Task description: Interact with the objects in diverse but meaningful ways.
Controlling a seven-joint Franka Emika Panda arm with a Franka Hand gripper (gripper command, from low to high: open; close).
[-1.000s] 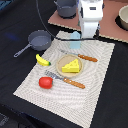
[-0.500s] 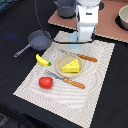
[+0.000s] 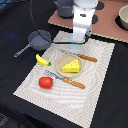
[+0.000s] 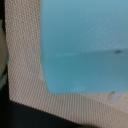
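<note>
Hanging at upper centre of the exterior view: claw, low over the mat's far edge, wide open at the pale blue carton filling the wrist view. Probably light, stiff, smooth-sided, best pinched across flat faces. Sitting mid-frame: waxy yellow cheese wedge on round tan plate. Lying to its left: curved banana; below that, glossy red tomato, liable to roll. Resting upper left: grey frying pan, best taken by its handle. Covering the dark desk: woven beige mat.
</note>
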